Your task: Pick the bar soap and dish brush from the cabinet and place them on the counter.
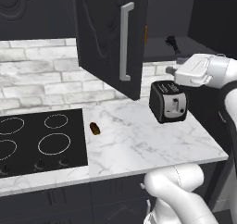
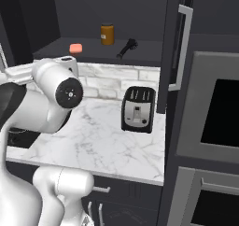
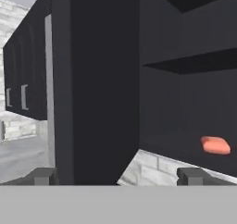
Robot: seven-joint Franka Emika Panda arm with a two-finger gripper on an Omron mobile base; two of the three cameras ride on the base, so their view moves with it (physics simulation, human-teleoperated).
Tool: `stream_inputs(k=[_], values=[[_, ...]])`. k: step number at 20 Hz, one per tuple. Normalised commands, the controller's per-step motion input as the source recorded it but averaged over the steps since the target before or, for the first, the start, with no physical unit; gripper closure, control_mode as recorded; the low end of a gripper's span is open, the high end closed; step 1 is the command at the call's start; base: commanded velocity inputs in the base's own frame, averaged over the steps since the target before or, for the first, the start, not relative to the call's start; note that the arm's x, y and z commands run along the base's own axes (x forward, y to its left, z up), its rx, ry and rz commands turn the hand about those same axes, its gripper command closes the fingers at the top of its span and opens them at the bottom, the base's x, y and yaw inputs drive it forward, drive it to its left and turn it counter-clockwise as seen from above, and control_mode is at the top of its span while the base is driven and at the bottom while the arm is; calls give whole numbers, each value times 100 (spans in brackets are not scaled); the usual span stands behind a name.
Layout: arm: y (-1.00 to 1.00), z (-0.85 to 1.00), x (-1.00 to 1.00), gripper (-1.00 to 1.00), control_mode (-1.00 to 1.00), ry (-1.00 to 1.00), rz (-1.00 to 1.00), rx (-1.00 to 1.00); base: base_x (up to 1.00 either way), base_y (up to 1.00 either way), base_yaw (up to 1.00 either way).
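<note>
The salmon-pink bar soap (image 2: 75,48) lies on the dark shelf of the open cabinet (image 2: 56,15), left of an amber jar (image 2: 107,34). Right of the jar on the same shelf lies the black dish brush (image 2: 127,48), which also shows past the open door in the left base view (image 1: 172,43). My gripper (image 3: 118,177) is open and holds nothing. It hangs in front of the cabinet, with the door's edge straight ahead. The bar soap (image 3: 215,145) lies ahead of it, off to the right. The white marble counter (image 1: 139,140) spreads below.
A black toaster (image 1: 169,101) stands on the counter under the cabinet. A dark brown lump (image 1: 95,128) lies beside the black cooktop (image 1: 41,140). The open cabinet door (image 1: 111,38) juts out over the counter. A built-in oven (image 2: 219,113) stands at the right.
</note>
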Motion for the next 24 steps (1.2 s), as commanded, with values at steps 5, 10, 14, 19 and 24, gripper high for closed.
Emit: stream_inputs(k=[5,10,14,19,24], values=[[25,0,16,-100,-100,0,19,5,0,0,0],[40,0,7,-100,-100,0,21,1,0,0,0],[50,0,6,-100,-100,-1,19,0,0,0,0],[62,-1,1,-100,-100,-1,17,0,0,0,0],[69,-5,0,-100,-100,0,16,0,0,0,0]])
